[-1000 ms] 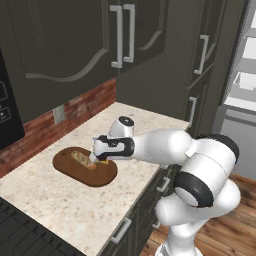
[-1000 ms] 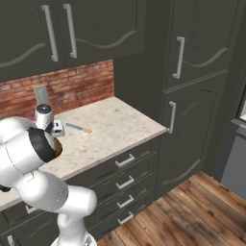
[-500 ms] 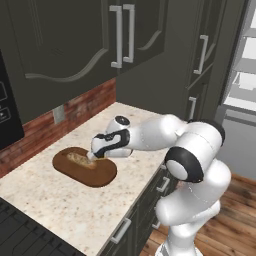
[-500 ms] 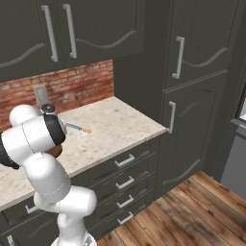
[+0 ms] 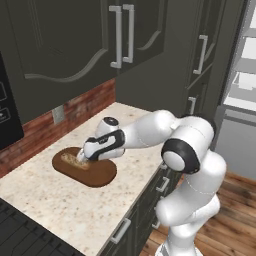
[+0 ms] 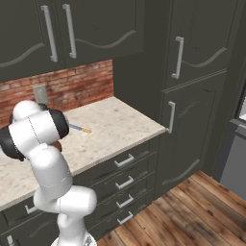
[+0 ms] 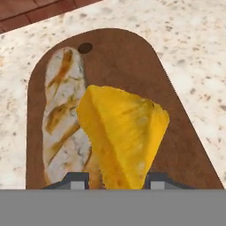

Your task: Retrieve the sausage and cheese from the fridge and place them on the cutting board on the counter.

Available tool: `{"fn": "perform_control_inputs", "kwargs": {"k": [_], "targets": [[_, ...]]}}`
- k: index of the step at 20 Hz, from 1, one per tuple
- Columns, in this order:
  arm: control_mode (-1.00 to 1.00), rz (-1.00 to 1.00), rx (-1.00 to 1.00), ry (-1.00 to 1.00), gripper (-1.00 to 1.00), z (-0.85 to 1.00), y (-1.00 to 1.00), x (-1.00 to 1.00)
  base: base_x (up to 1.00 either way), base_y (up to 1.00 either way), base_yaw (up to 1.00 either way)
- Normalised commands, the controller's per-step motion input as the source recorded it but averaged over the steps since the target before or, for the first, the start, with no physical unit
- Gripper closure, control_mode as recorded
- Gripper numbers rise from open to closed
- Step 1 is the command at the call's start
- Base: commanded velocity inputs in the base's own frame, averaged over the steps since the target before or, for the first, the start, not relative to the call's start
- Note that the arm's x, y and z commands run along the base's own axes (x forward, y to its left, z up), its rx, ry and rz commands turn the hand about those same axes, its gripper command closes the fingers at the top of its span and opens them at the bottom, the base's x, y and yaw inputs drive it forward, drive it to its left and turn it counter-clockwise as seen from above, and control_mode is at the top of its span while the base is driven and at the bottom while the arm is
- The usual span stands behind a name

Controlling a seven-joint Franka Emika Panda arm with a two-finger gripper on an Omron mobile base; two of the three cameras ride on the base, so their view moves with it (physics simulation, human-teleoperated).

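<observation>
In the left base view the white arm reaches out to the left over the counter [image 5: 75,200], a beige speckled top backed by red brick. The pincer [image 5: 80,158] hangs low over the cutting board [image 5: 97,174], a dark brown oval lying flat on the counter. A tan sausage lies on the board just beside the pincer's tip. At the right edge the fridge [image 5: 240,80] stands open, its white inside showing.

In the right base view the arm's white and dark body stands in front of the board and hides it. On the bare counter [image 6: 115,129] beyond the arm lies a small thin tool with an orange tip [image 6: 79,129], well apart from the edge. Dark cabinets [image 6: 187,96] with silver handles stand to the right.

In the hand view the cheese [image 7: 121,137], a yellow-orange wedge, sits between the two dark fingertips [image 7: 77,181] of the pincer [image 7: 117,182], which is clamped on it. The wedge is above the cutting board [image 7: 132,62]; whether it touches the wood I cannot tell. The sausage lies lengthwise on the board, just beside the cheese and partly behind it. A small dark hole [image 7: 85,47] marks the board's far end.
</observation>
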Motion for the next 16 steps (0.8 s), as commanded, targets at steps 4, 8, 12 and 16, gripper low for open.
{"fn": "perform_control_inputs", "kwargs": {"k": [4,8,12,16], "targets": [[-1.0,0.01,0.0,0.03,-1.0,-0.05,0.32,-0.47,0.0,0.0,0.0],[-1.0,0.0,0.0,0.04,-1.0,0.32,-0.06,-0.1,0.0,0.0,0.0],[-1.0,0.0,0.0,0.17,-1.0,0.81,-0.35,-0.26,0.0,0.0,0.0],[-1.0,0.0,0.0,0.23,-1.0,0.81,-0.59,-0.77,0.0,0.0,0.0]]}}
